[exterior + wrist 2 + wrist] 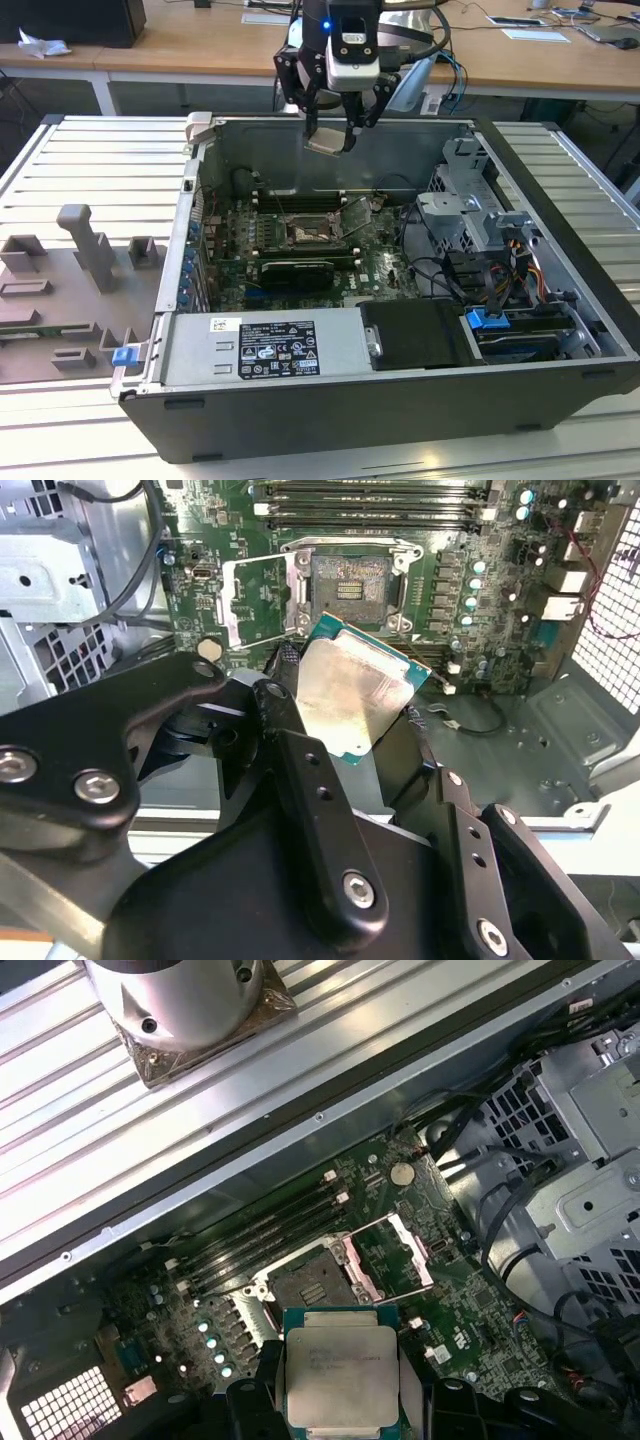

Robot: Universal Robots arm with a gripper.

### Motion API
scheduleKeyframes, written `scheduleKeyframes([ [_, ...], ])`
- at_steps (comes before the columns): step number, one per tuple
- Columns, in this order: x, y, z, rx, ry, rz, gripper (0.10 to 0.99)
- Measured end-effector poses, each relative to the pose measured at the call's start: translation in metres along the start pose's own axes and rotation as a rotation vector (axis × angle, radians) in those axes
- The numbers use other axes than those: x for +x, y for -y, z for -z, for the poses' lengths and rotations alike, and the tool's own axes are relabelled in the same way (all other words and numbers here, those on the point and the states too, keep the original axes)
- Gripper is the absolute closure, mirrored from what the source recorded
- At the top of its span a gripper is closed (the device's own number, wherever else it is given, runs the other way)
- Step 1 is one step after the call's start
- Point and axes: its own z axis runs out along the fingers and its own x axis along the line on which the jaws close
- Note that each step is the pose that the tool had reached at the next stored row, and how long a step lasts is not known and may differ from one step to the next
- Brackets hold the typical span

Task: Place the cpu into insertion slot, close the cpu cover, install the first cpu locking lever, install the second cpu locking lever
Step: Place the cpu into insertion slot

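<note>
My gripper (329,134) hangs high over the open computer case, shut on the cpu (327,143), a flat silvery-grey square held by its edges. In both wrist views the cpu (348,692) (340,1368) sits between the black fingers (283,695), metal top showing, with a green edge around it. Below on the green motherboard lies the insertion slot (304,234) (349,580) (308,1286), its dark centre bare. The cpu cover (258,598) (392,1258) is swung open beside the slot. The cpu is well above the slot and touches nothing but the fingers.
Long black memory slots (300,198) run behind the socket, and a black card (297,270) lies in front of it. A drive cage (470,215) with cables fills the exterior view's right. A power supply (265,347) lines the near wall. Grey fixtures (85,255) stand outside the case.
</note>
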Motion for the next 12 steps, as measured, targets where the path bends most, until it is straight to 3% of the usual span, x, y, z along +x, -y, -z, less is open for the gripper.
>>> scheduleKeyframes([
  [12,-0.0001,0.0003,-0.0031,0.0,0.0014,-0.014,0.545],
])
